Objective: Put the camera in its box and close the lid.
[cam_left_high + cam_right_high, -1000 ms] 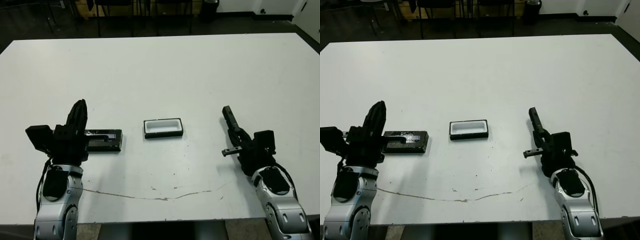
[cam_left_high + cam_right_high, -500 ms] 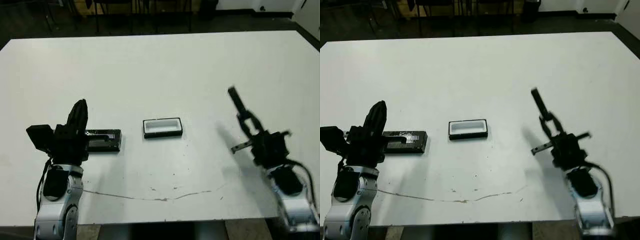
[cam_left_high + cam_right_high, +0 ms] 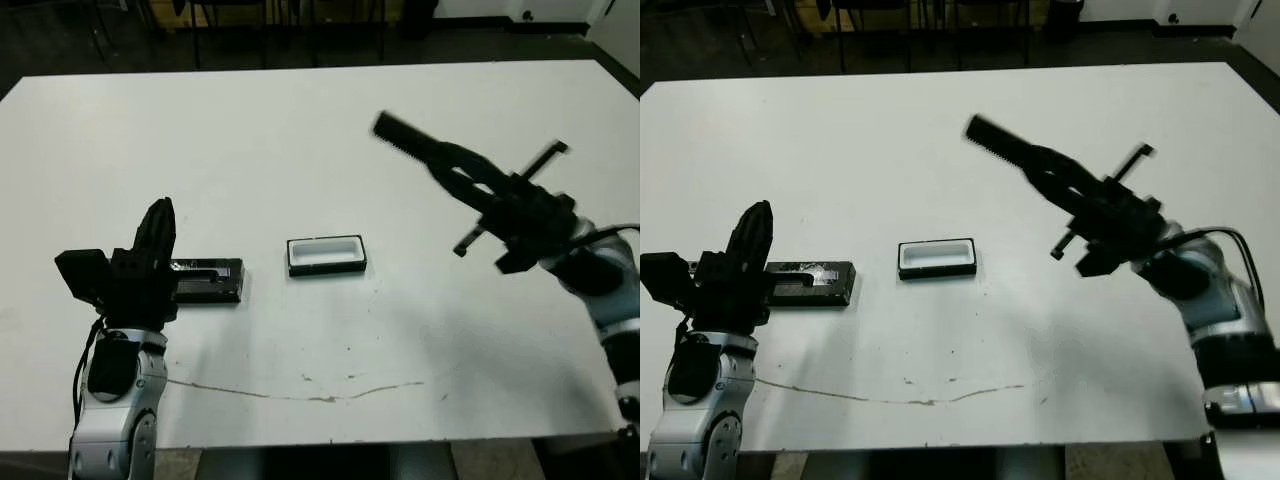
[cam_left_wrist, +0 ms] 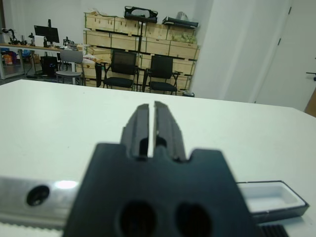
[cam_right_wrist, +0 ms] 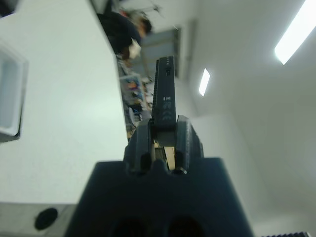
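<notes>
**Two arms, one carrying the camera high above the desk**

Two black fingers of the right gripper [image 5: 162, 136] are clenched on the base of the slim black bar-shaped camera [image 5: 163, 94], which sticks out well past their tips like a pointer. Gripped by one end, its long body is left free, which I judge suits lowering it lengthwise into the tray. The right arm is raised off the desk, the camera aimed toward the far middle, above and beyond the box.

The left gripper [image 4: 151, 129] has its fingers pressed together on nothing, with only a thin slit between them. It hovers just beside the flat black rectangular lid [image 3: 207, 280] with its silvery strip, probably waiting for the closing step.

The small shallow black-rimmed, white-lined box [image 3: 326, 254] sits open and unfilled mid-desk, between the two arms, reachable from either side. The white desk [image 3: 300, 140] shows a thin brown crack along its near edge.
</notes>
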